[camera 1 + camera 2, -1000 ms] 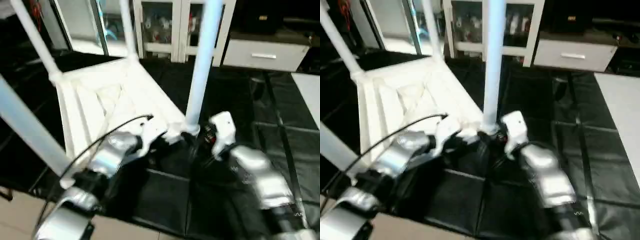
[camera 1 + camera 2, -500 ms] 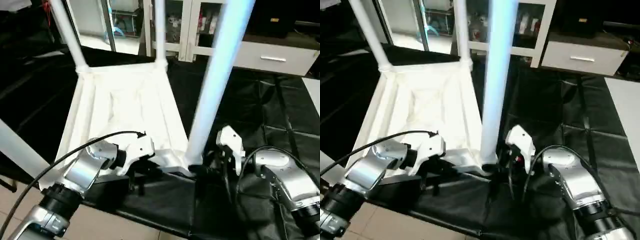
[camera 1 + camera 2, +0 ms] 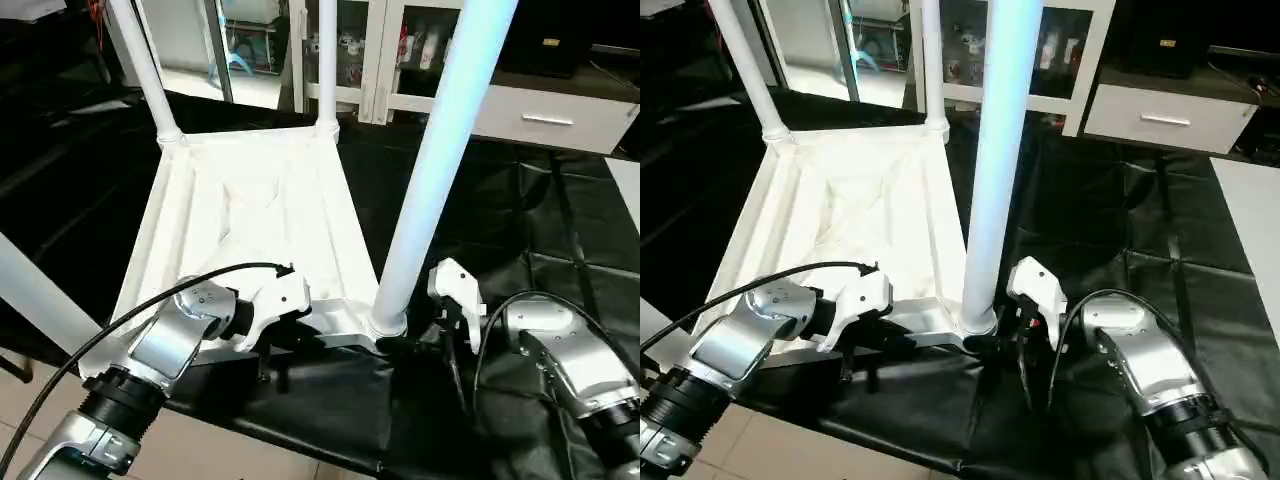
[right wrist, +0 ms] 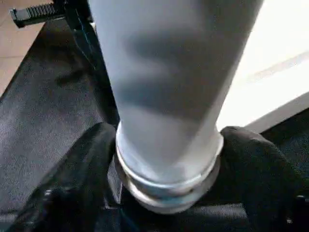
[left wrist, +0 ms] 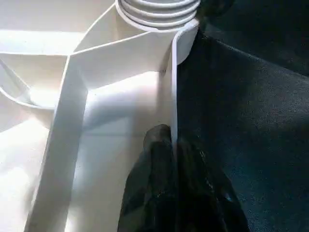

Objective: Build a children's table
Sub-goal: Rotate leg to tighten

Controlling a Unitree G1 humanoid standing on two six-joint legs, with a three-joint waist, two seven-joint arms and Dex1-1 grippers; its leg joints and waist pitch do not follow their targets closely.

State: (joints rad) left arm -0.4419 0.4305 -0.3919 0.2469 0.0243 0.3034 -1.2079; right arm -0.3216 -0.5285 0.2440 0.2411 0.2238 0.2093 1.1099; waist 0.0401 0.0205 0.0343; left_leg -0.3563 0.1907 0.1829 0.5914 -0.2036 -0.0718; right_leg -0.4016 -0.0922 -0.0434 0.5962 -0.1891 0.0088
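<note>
Legs all stand in the upside-down white plastic table top [image 3: 250,215]; left gripper [image 5: 174,145] pinches its rim, right gripper [image 4: 166,145] hugs the near white tube leg [image 3: 430,170], which likely needs pushing down.

A large work table draped in black sheeting [image 3: 520,200] carries everything. The children's table [image 3: 250,210] lies upside down directly on it, toward nine o'clock of the black surface, its white legs [image 3: 440,150] standing upward from the corner sockets.
</note>
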